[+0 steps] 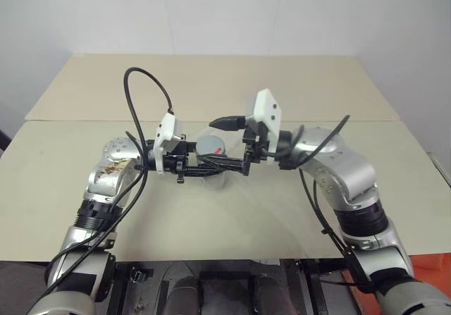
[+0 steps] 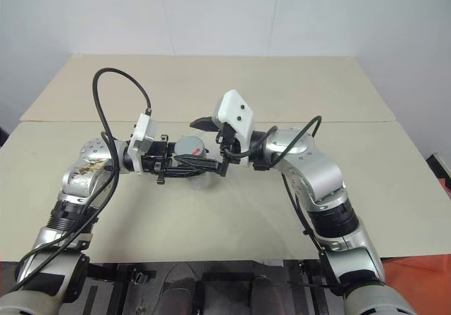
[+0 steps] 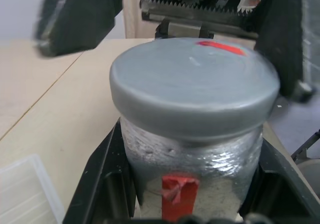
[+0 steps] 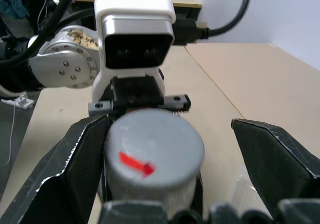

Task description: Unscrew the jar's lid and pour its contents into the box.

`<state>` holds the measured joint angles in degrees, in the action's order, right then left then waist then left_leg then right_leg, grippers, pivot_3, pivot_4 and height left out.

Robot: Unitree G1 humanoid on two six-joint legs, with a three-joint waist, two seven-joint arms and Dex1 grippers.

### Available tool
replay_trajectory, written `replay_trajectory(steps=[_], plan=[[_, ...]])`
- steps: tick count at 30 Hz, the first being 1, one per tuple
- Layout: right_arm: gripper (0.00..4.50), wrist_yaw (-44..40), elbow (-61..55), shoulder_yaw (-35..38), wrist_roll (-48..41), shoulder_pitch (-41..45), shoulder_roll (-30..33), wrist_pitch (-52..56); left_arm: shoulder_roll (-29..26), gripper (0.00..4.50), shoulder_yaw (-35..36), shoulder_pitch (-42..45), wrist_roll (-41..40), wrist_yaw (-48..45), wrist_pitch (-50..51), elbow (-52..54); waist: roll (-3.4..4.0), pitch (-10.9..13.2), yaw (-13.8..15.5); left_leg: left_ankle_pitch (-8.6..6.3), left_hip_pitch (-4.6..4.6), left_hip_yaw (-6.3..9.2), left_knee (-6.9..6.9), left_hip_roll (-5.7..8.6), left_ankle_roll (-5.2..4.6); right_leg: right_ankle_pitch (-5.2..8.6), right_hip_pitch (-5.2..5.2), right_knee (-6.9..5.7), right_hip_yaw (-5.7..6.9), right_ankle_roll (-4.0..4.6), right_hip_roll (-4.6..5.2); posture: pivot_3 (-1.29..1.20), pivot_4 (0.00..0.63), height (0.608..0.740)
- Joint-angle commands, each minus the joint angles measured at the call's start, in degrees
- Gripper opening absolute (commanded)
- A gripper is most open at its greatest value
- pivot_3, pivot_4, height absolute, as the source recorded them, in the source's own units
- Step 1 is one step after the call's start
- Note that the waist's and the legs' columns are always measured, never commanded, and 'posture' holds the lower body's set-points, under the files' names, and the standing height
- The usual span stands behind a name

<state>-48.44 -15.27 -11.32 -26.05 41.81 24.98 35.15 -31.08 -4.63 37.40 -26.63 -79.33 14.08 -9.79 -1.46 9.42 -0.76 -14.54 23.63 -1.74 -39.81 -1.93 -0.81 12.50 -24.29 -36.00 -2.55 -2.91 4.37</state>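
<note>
Beige desk (image 1: 282, 209) below — left fingers (image 3: 112, 194) clamp jar (image 3: 192, 169); right fingers (image 4: 280, 159) spread around lid (image 4: 152, 151) — centre, then squeeze before twisting.

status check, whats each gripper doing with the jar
Left gripper shut on the jar, held above the table. Right gripper open, fingers either side of the lid, not yet clamped. Lid still on. Nothing in the way.

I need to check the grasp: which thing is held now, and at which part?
The left tool holds the jar by its body, under the lid. The right tool is open around the lid, gripping nothing.
</note>
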Motion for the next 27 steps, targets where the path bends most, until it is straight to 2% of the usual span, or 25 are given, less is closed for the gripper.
replay_trajectory(steps=[1,17,23,27], plan=[[4.46,1.8,0.8,5.8,0.8,-0.3,2.8,-1.0,-0.7,2.06,0.9,-0.3,-1.3,-1.9,-0.5,2.7,0.00,0.0,0.0,0.00,0.00,0.00,0.00,0.00,0.00,0.00,0.00,0.00,0.00,0.00,0.00,0.00,0.150,0.740],[4.46,0.6,-1.9,9.2,-1.2,-3.8,6.4,-1.5,-1.9,2.06,2.2,-0.5,-0.9,-1.6,-0.3,2.7,0.00,0.0,0.0,0.00,0.00,-0.01,0.01,0.00,0.00,0.00,-0.01,0.04,-0.01,0.00,-0.01,0.00,0.150,0.740],[4.46,0.5,-7.1,8.3,-4.0,-3.4,4.7,-0.4,-0.8,2.06,1.7,0.5,-0.6,-0.9,-0.7,1.3,0.00,0.0,0.0,0.00,0.01,0.00,0.00,0.00,0.00,0.00,0.00,0.04,-0.01,0.00,0.00,0.00,0.150,0.740],[4.46,2.3,-8.9,5.1,-3.7,-1.9,1.8,0.7,0.1,2.06,1.4,1.1,-0.5,-1.0,-1.1,0.5,0.00,0.0,-0.1,0.00,-0.01,0.01,0.00,0.00,0.00,0.00,0.01,0.03,0.00,0.00,0.00,0.00,0.150,0.740]])
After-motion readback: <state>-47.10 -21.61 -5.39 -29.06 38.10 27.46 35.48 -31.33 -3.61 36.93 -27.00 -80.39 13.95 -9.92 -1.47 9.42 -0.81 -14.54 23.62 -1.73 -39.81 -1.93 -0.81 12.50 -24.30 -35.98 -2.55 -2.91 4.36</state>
